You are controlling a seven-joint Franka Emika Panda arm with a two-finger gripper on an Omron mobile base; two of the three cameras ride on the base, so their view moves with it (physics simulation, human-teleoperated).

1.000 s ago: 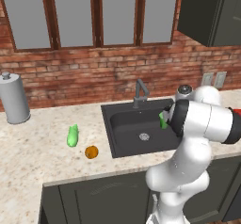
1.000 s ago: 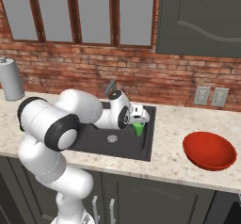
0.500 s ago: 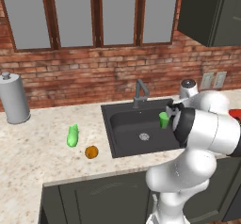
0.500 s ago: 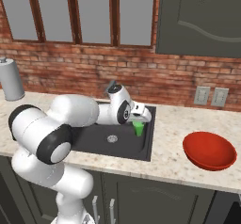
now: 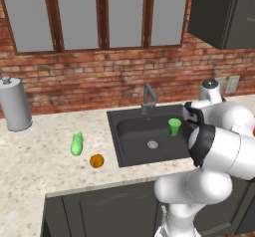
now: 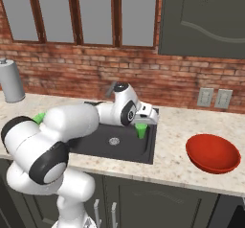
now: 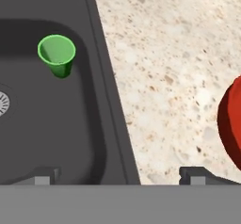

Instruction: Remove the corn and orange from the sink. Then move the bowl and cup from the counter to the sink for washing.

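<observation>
1. Step in hand: the corn (image 5: 76, 144) and the orange (image 5: 97, 161) lie on the speckled counter (image 5: 50, 181) left of the sink (image 5: 130, 145), near each other but apart. The cup (image 5: 174, 126) stands upright inside the basin near its right wall. By this layout the bowl (image 6: 213, 153) is the one item left to move.
2. End effector: the gripper (image 7: 117, 173) hovers above the sink's right rim, its jaws spread wide and holding nothing; one fingertip sits over the basin, the other over the counter.
3. Next move, as judged: swing right toward the bowl, which rests on the counter well apart from the sink, and close on its rim, since the body looks too wide for the jaws.
4. Materials and shapes: the sink is matte charcoal with rounded inner corners and a round silver drain (image 5: 152, 144). The cup is a glossy green tumbler, wider at the rim. The bowl is smooth, red, wide and shallow. The corn is an oblong green cob; the orange is a small ball.
</observation>
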